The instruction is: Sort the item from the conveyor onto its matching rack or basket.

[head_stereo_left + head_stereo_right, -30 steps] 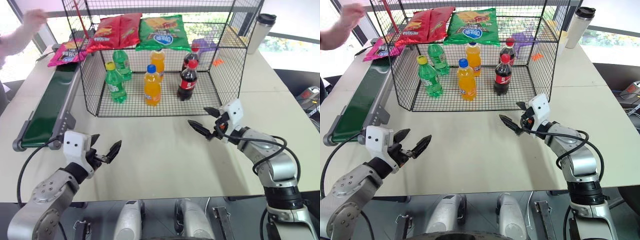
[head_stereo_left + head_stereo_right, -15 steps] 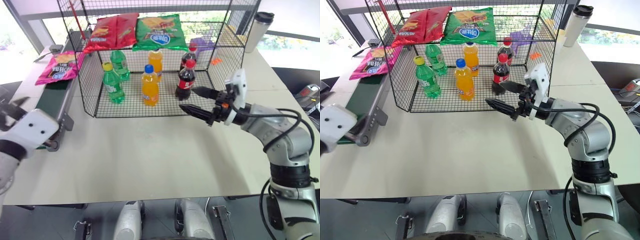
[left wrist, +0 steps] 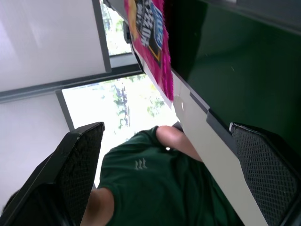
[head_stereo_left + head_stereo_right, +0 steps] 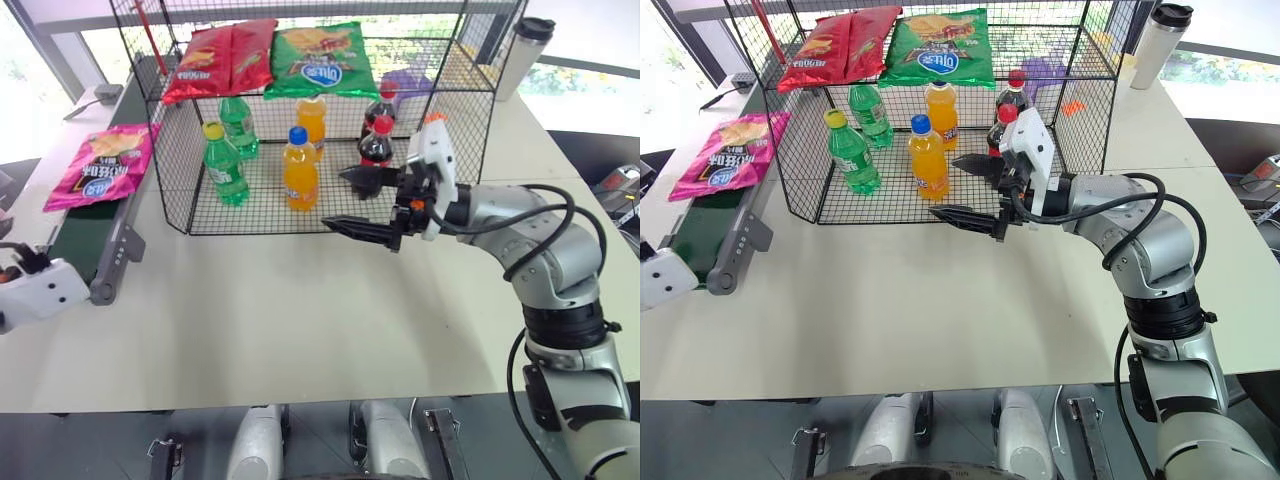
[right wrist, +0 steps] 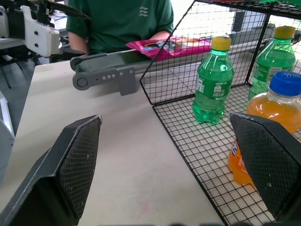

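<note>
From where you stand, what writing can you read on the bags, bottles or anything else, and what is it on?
No text reads clearly.
Pink bag: blue logo, white lettering, too blurred.
Red bags: white lettering, too small.
Green bag: blue oval logo, lettering blurred.
Bottle labels, such as the green bottle: unreadable.

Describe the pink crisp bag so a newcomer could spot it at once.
Find the large black wire-mesh cage on the pale table, then the long dark green conveyor belt along its left side. The glossy magenta-pink crisp bag lies flat there, unlike the red and green bags, which lie on the cage's upper shelf.
</note>
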Tool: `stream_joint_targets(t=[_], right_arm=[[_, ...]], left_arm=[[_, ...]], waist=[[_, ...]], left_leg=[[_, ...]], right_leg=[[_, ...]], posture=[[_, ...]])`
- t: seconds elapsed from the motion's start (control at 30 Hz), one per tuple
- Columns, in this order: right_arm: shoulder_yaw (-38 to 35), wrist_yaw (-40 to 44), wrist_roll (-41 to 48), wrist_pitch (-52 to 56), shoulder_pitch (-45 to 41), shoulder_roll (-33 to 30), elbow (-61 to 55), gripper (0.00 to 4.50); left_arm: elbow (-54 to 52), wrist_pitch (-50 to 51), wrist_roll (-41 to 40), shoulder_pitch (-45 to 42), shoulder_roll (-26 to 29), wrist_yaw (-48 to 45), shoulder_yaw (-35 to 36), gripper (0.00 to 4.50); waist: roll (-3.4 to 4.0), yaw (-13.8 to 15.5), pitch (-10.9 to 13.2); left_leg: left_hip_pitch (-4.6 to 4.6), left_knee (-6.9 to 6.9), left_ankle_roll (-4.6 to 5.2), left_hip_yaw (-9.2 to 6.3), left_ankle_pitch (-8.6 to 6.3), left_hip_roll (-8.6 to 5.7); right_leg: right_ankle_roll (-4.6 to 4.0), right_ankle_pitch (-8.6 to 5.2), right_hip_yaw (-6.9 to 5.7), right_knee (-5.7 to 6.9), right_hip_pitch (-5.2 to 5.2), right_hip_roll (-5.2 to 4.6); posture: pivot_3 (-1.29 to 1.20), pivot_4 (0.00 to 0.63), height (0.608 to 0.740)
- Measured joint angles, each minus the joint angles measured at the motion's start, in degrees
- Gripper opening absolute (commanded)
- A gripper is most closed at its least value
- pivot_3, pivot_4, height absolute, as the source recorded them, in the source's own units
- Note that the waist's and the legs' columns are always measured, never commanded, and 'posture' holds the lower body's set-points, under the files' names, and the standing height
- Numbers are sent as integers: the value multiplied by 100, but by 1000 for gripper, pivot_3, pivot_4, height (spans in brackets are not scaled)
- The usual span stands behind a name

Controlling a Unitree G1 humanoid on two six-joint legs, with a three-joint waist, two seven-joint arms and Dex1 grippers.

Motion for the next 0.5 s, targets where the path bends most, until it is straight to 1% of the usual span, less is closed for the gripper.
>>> stream_joint_targets(t=[0.23,0.4,0.5], right_arm=[[-12,-52,-106,-56,178,-11,6,4500],[-46,-132,-147,-100,231,-13,4,4500],[-58,-186,-150,-102,262,-13,-3,4500]], left_arm=[[338,-221,257,-542,-311,75,-385,4462],[479,-306,374,-795,-365,70,-527,4462],[615,-318,416,-1010,-406,71,-743,4462]], waist=[[-2,0,-1],[-2,3,-2],[-3,3,-2]], left_leg=[[1,4,0,1,1,0],[2,14,1,0,1,0],[2,27,1,-1,1,0]], right_leg=[[9,5,0,8,1,1],[15,8,0,21,1,1],[15,8,1,35,2,1]], posture=[[0,150,740],[0,150,740],[0,150,740]])
